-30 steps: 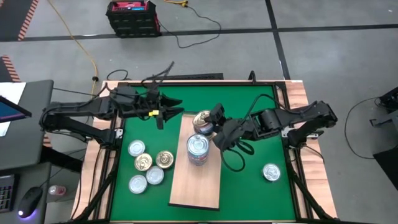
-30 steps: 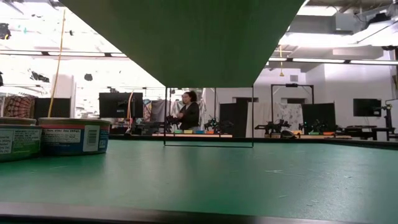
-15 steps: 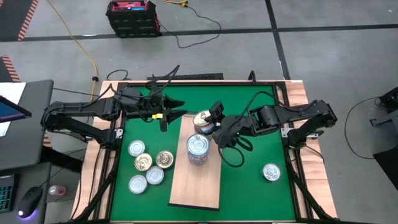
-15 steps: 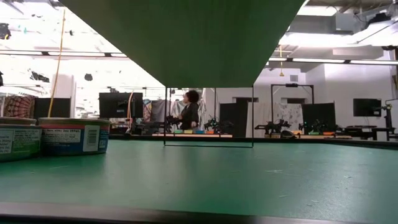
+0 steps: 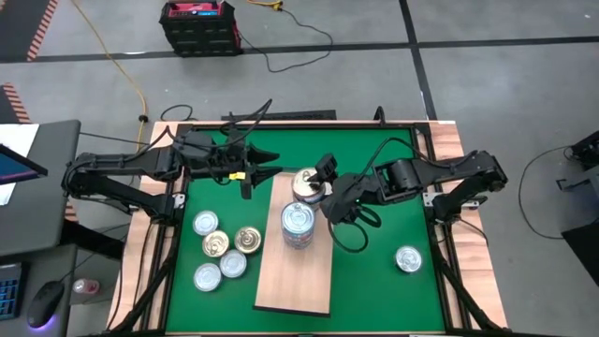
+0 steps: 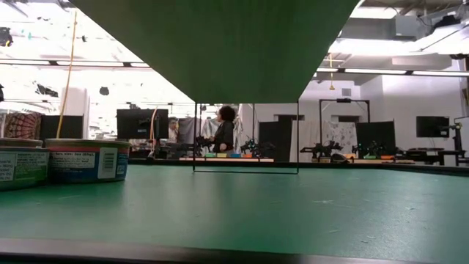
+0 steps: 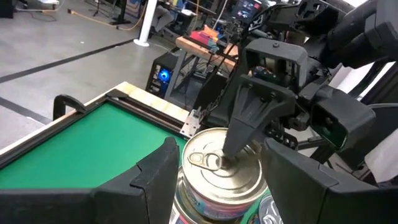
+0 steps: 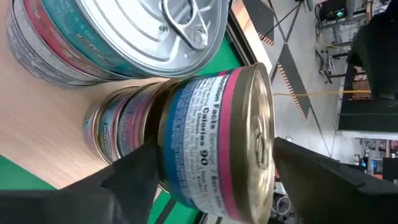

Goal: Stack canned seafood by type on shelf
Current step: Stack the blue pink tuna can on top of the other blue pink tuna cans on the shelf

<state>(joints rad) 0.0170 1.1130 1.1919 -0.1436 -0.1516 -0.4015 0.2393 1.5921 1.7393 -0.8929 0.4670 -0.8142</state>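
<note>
Right gripper (image 5: 318, 192) clamping gold-topped can (image 5: 305, 181), above shelf (image 5: 295, 271)

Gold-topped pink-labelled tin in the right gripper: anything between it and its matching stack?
Nothing visible: the right gripper holds the tin right by matching tins on the pale wooden board; the silver-topped stack stands beside.

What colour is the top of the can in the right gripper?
Gold, on the can in the right gripper; clearest in the right wrist view.

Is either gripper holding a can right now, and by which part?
The right gripper holds a gold-topped can by its side wall, above the stack on the shelf. The left gripper holds nothing.
</note>
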